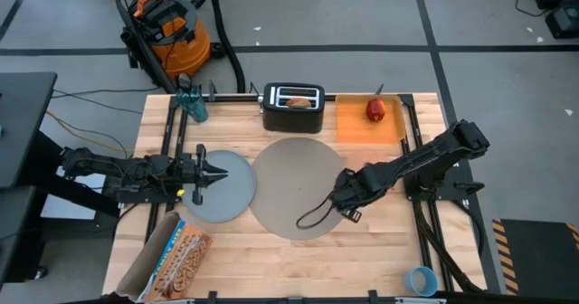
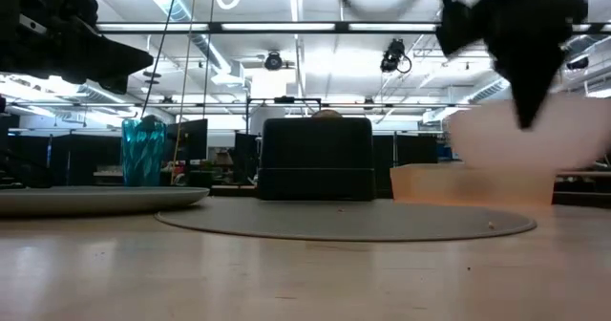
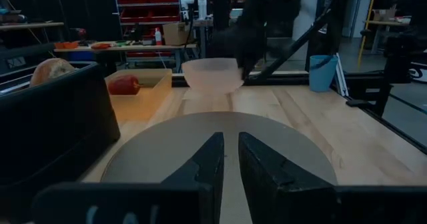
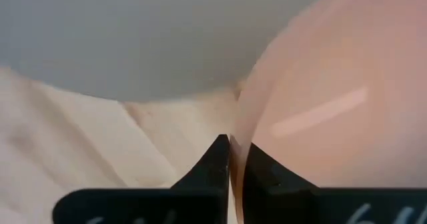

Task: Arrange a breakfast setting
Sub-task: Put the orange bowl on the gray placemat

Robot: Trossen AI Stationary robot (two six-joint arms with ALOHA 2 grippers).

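Observation:
My right gripper (image 1: 338,197) is shut on the translucent pink bowl (image 2: 520,159), over the near right part of the large grey mat (image 1: 298,186). The bowl also shows in the left wrist view (image 3: 212,74). My left gripper (image 1: 222,171) is slightly open and empty, level above the grey-blue plate (image 1: 217,188), which lies flat on the table left of the mat. The bagel (image 1: 298,102) sticks up from the black toaster (image 1: 294,109). The red apple (image 1: 375,110) lies on the orange tray (image 1: 357,128). The small blue cup (image 1: 421,280) stands at the near right. The spoon is out of view. My right gripper holds the bowl by its rim (image 4: 235,127), one finger (image 4: 261,169) inside and one finger (image 4: 215,163) outside the wall. The fingers come from above, slanting down from the table's right. The bowl hangs upright below them, a little clear of the mat.
A teal glass (image 1: 192,105) stands at the far left of the table. A printed box (image 1: 172,259) lies at the near left corner. An orange vacuum cleaner (image 1: 167,28) stands on the floor beyond the table.

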